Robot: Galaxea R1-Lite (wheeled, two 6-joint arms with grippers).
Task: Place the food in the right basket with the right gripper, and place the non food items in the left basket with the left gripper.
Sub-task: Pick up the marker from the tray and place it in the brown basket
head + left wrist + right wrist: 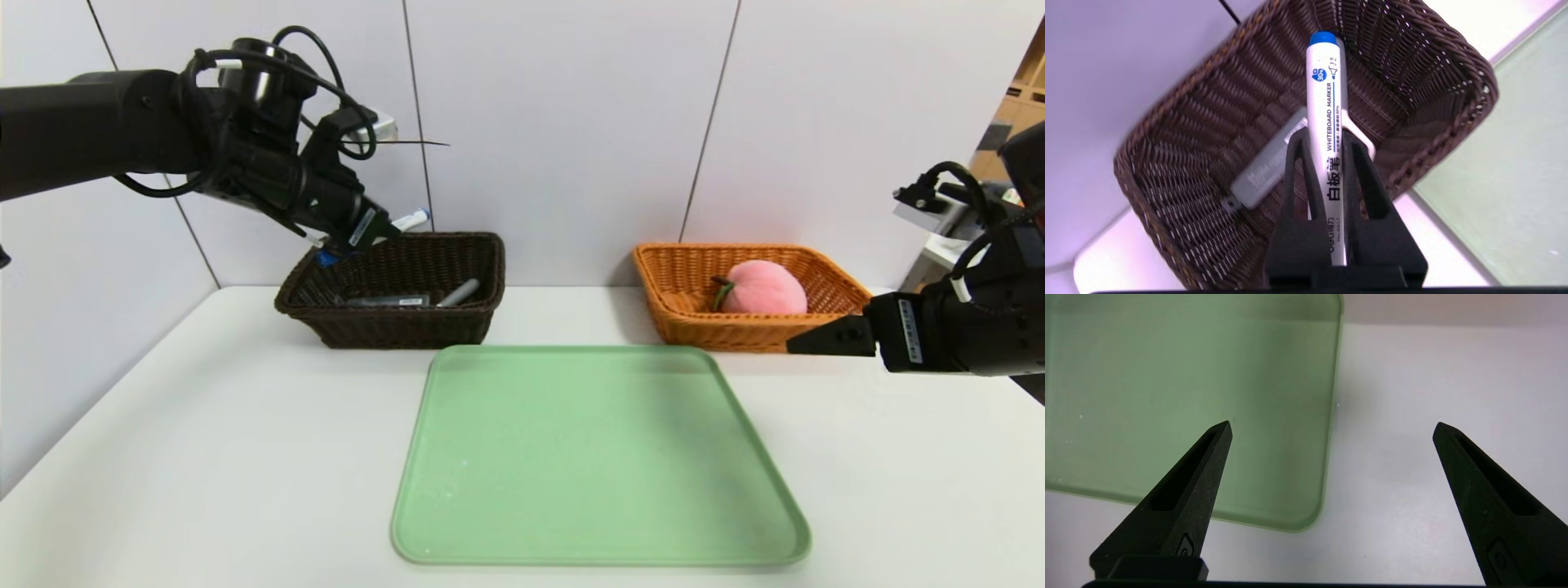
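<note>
White table (204,425): left gripper (1327,139) clamps marker (1325,102) over left basket (482,269); right gripper (1331,428) fingers apart

Two baskets behind a tray
Left basket (392,290) holds a case (384,300); right basket (747,298) holds a peach (763,287); tray (596,457) in front, between them.

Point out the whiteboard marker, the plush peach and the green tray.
whiteboard marker (1327,134): left wrist view, on its white barrel.
plush peach (763,287): head view, on its pink body.
green tray (596,457): head view, on its bare floor.
</note>
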